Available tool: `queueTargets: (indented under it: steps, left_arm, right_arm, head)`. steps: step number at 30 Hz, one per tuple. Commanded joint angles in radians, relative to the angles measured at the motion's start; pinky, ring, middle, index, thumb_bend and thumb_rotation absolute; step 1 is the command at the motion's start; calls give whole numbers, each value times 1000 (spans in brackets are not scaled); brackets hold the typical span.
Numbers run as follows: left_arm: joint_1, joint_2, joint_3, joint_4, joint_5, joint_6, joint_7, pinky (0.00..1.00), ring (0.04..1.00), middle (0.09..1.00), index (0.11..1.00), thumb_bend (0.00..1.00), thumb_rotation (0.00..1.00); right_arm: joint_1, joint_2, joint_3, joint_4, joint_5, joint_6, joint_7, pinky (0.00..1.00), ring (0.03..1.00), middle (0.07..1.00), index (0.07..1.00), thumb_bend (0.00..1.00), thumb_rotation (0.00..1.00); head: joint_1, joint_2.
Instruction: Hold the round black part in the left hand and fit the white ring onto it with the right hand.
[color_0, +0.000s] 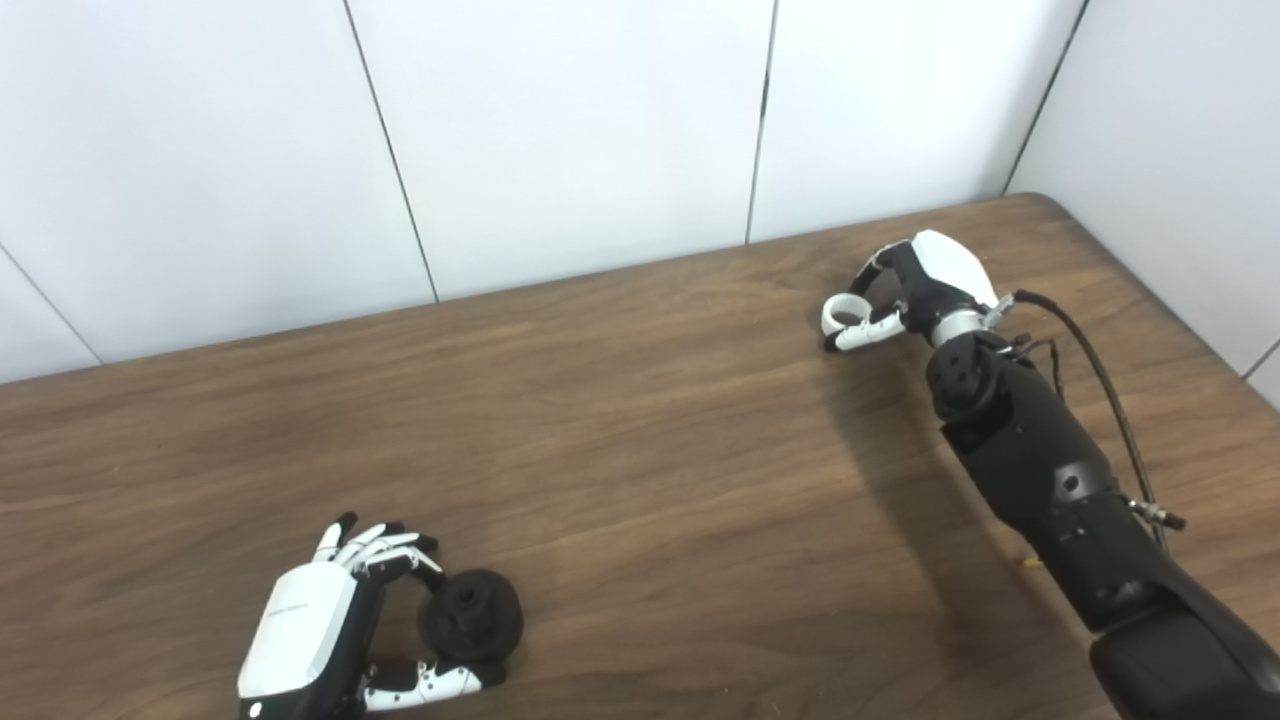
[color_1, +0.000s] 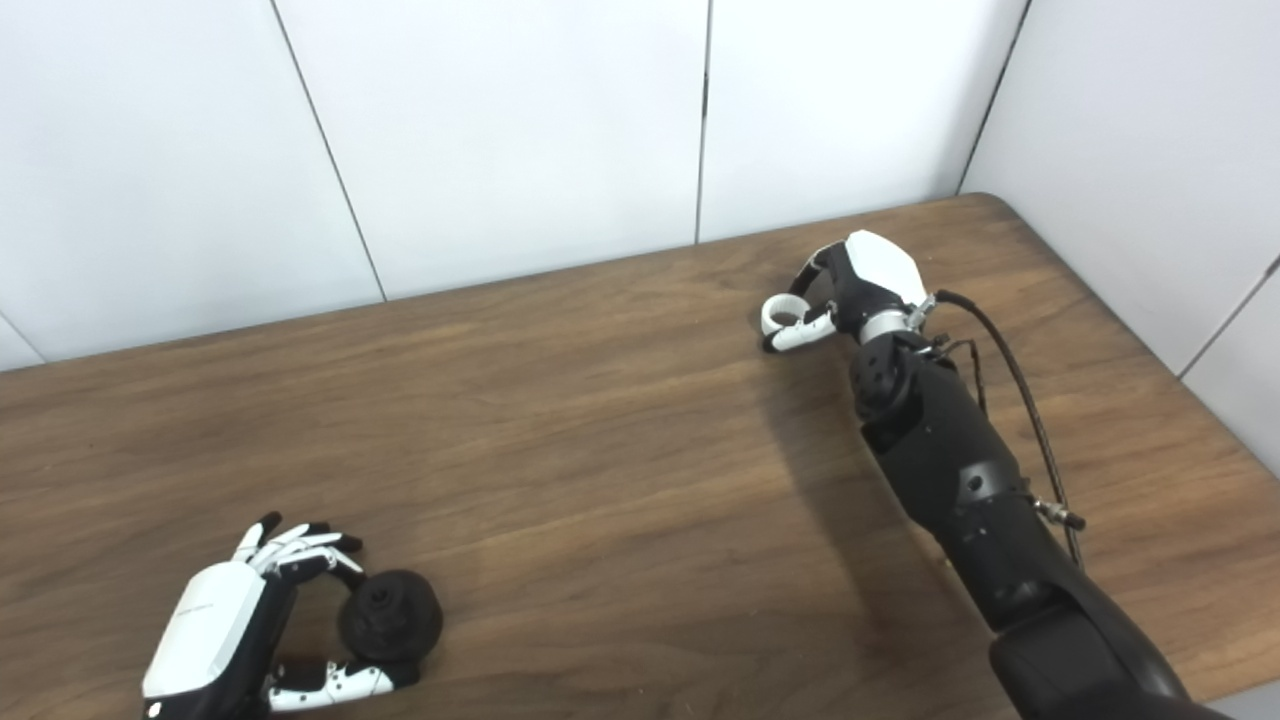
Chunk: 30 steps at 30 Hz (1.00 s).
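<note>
The round black part (color_0: 473, 615) rests on the wooden table (color_0: 640, 450) at the near left. My left hand (color_0: 310, 630) lies beside it, fingers curled over its far side and thumb under its near side, gripping it. The white ring (color_0: 843, 312) is at the far right of the table, low at the surface. My right hand (color_0: 925, 280) reaches down to it and pinches it between thumb and fingers. Both also show in the right eye view: the black part (color_1: 390, 617) and the ring (color_1: 782, 312).
White wall panels (color_0: 560, 130) stand right behind the table's far edge and along its right side. The table's rounded far right corner (color_0: 1040, 200) is close to the right hand. A black cable (color_0: 1100, 380) loops off the right forearm.
</note>
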Motion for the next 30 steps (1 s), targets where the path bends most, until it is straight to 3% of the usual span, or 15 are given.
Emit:
queueTargets:
  steps: [1,13,17,24,30]
  left_arm:
    - [2,15,9,-20,7,7,-1,1000,868,753,485,521,47]
    - [-2,7,-4,-17,27,12,0,1000,871,757,485,520,48]
    - [-1,1,-10,-15,30,9,9,1000,868,757,485,520,47]
    - [-1,-10,-26,-12,47,14,25,1000,861,755,485,521,48]
    - [0,-27,-40,-17,65,21,31,1000,858,747,485,520,49]
  right_arm:
    - [-12,-24,-8,-22,-3,-7,-18,1000,939,848,485,524,135]
    - [19,-35,-13,-63,10,-32,-28,1000,930,842,486,524,136]
    - [48,-41,0,-140,18,-83,-17,999,928,843,485,524,136]
    - [79,-43,38,-272,-1,-92,32,998,924,839,485,525,139]
    - [103,-38,66,-406,-6,-85,113,1000,938,841,484,525,138]
  head:
    - [0,1]
    - [28,3]
    - [44,3]
    - [77,8]
    - [149,22]
